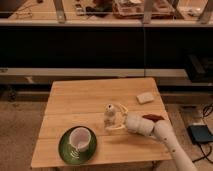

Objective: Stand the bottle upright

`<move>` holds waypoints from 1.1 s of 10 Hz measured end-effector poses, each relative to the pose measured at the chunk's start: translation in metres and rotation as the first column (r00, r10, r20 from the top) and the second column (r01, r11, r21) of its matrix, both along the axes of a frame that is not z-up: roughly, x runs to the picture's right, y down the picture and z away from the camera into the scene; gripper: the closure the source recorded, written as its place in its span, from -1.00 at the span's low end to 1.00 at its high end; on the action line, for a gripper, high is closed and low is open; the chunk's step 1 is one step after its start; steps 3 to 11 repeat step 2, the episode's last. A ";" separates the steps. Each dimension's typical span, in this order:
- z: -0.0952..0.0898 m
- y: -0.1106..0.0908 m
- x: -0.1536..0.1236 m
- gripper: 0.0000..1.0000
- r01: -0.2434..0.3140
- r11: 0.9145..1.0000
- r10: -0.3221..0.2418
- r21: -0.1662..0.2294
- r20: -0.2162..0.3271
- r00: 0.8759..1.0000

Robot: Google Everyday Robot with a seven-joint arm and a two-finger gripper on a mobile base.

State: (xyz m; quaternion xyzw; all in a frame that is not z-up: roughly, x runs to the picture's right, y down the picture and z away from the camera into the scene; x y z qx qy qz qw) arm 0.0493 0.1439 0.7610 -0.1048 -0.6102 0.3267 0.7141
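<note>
The bottle (109, 116) stands near the centre of the frame, on the wooden worktop (85, 97), a little right of the middle of it. It looks upright or almost upright, with its whitish cap on top and its base on the wood. So I judge that the step in hand is the last part of the task: the bottle is set on its base and pulling the hand away is what remains.

The gripper (116, 118) comes in from the lower right of the frame, at the end of the white arm (162, 135). Its two pale fingers (120, 107) are spread wide, one passing behind the bottle and one in front of it. The bottle sits between them, at their tips. I cannot tell if a finger touches the bottle or if there is a small gap; it does not look like a tight grip.

The next move, in my judgement, calls for a straight pull back toward the lower right, or a lift, with the fingers kept apart so that neither one brushes the bottle. The bottle is narrow and light, so a small push could tip it.

The white cup (80, 138) on the green saucer (64, 145) stands in the lower left part of the worktop, well apart from the bottle. A small pale object (145, 97) lies near the right edge of the worktop.
</note>
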 end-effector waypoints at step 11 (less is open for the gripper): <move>-0.001 0.003 0.003 -0.60 0.044 0.999 -0.044 -0.006 -0.004 0.999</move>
